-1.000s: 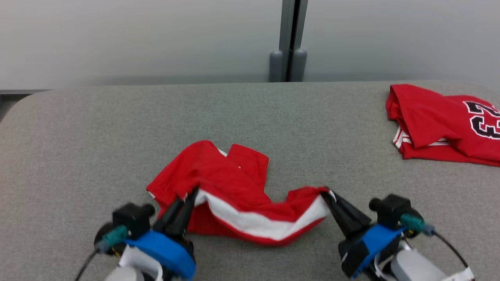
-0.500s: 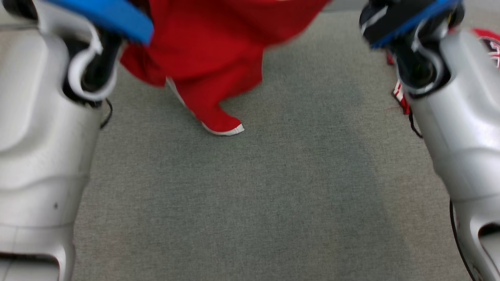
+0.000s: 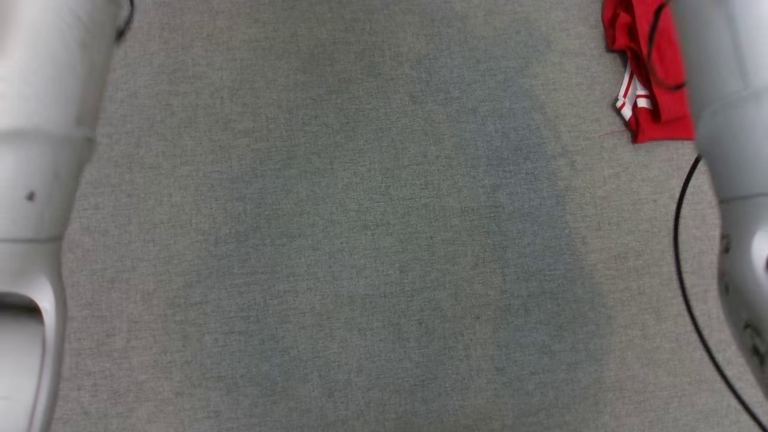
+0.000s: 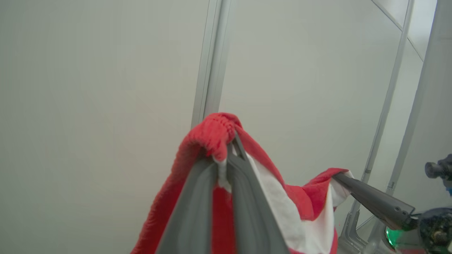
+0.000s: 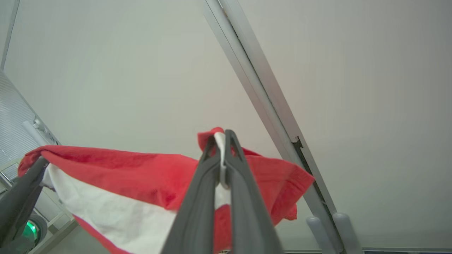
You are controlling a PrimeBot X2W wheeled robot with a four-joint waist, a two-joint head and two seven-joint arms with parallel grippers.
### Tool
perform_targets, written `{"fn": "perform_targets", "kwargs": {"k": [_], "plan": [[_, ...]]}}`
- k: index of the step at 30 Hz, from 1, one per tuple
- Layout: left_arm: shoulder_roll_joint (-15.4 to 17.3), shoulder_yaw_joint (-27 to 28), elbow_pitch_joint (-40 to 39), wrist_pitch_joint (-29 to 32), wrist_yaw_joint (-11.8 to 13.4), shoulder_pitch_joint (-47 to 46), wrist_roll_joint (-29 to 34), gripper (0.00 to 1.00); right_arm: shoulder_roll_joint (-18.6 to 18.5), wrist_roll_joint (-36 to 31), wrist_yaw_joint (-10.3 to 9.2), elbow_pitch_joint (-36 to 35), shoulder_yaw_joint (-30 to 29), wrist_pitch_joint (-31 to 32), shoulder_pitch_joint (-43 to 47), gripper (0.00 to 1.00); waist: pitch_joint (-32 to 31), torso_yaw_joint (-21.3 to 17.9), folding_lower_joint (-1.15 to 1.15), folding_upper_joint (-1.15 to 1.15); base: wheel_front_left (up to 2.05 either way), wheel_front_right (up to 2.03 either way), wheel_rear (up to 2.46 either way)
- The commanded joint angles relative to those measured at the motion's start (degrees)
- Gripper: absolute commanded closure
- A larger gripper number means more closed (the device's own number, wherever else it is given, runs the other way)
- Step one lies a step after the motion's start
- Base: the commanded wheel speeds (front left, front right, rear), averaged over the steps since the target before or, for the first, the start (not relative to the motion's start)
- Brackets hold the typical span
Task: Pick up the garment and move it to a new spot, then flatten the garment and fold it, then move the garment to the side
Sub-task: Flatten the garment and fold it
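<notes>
The garment (image 4: 303, 201) is red cloth with a broad white band, held up in the air against a pale wall. My left gripper (image 4: 229, 148) is shut on its gathered red edge. My right gripper (image 5: 220, 139) is shut on another corner of the garment (image 5: 141, 173), with white cloth pinched between its fingers. The cloth sags between the two grips. In the left wrist view the right gripper (image 4: 338, 175) shows at the right; in the right wrist view the left gripper (image 5: 41, 163) shows at the far left.
The head view shows the grey cloth table (image 3: 360, 240), with my pale left forearm (image 3: 36, 150) and right forearm (image 3: 726, 90) at its edges. A second red item with white stripes (image 3: 660, 114) lies at the upper right, beside a black cable (image 3: 681, 270). A metal post (image 5: 261, 88) runs up the wall.
Both grippers have lifted the garment off the table, up out of the head view. The head camera has moved too and now looks at the bare table between the forearms.
</notes>
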Motion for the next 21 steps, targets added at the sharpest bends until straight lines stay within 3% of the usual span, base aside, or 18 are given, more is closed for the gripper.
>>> {"fn": "perform_targets", "kwargs": {"k": [1, 12, 21], "plan": [[0.84, -1.97, 0.57, -1.42, -0.08, 2.99, -0.82, 1.0, 0.1, 0.64, 0.02, 0.71, 1.21, 0.0, 3.18, 1.0, 0.0, 0.14, -0.01, -0.02, 0.0, 0.0, 0.0], [4.16, -11.45, 0.06, -10.01, -0.08, 27.46, -6.42, 1.0, -3.46, 5.83, 0.03, -4.93, 13.05, -1.77, 26.28, 1.0, -3.41, 1.56, -0.01, -0.02, 0.0, 0.0, 0.0], [6.63, -6.69, -9.64, -10.35, 0.01, 52.56, -4.38, 1.0, -10.12, 13.84, 0.02, -14.7, 18.97, -2.58, 49.65, 1.0, -10.72, 2.97, -0.01, -0.02, 0.0, 0.0, 0.0]]}}
